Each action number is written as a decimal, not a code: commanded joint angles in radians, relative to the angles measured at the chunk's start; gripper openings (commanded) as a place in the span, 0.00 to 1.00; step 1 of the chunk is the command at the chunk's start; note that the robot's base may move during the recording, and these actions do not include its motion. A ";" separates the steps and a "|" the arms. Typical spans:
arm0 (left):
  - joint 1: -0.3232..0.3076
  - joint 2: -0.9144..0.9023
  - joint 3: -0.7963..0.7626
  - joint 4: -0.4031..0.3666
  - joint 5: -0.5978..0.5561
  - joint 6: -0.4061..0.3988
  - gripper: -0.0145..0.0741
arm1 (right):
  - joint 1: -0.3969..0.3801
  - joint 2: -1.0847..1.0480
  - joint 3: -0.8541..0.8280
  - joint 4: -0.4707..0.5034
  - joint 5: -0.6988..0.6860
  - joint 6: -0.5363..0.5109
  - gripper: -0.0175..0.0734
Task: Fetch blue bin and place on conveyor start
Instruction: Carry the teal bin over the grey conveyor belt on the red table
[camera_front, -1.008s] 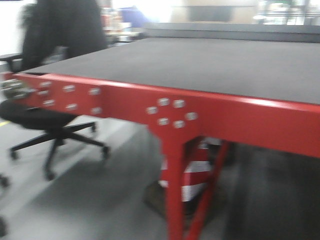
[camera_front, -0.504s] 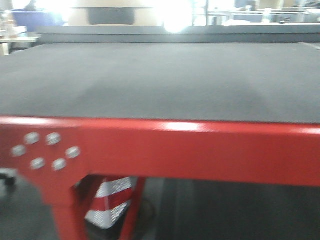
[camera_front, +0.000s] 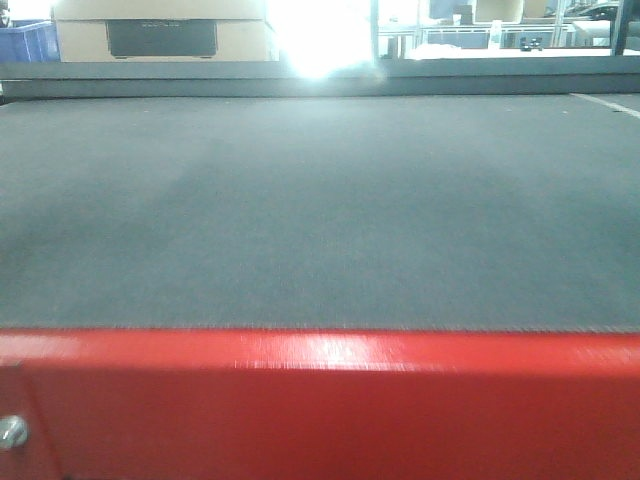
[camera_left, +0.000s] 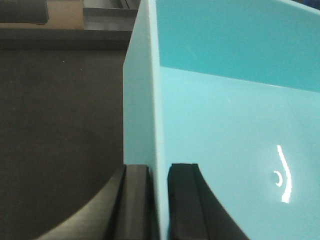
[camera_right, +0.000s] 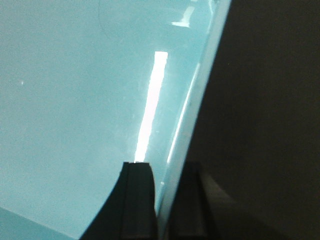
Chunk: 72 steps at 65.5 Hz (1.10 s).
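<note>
View has swung square onto the conveyor start (camera_front: 320, 210), red frame edge (camera_front: 320, 400) now nearest. The left gripper (camera_left: 159, 200) and right gripper (camera_right: 167, 200) each pinch a blue bin (camera_left: 225, 125) wall; set-down likely next.

At the back of the room in the front view, a beige box (camera_front: 160, 15) with a dark grey panel (camera_front: 160, 38) on its face stands at the left, and a dark blue crate (camera_front: 25, 42) sits just beside it at the frame's edge. A hard white glare (camera_front: 320, 40) burns out the middle of the background. To its right are pale, blurred desks or shelves (camera_front: 500, 35), too far off to tell apart
</note>
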 joint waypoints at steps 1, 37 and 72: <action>0.006 -0.018 -0.014 0.031 -0.063 -0.005 0.04 | -0.012 -0.009 -0.010 -0.062 -0.007 -0.030 0.03; 0.006 -0.018 -0.014 0.031 -0.063 -0.005 0.04 | -0.012 -0.009 -0.010 -0.062 -0.007 -0.030 0.03; 0.006 -0.018 -0.014 0.031 -0.063 -0.005 0.04 | -0.012 -0.009 -0.010 -0.062 -0.007 -0.030 0.03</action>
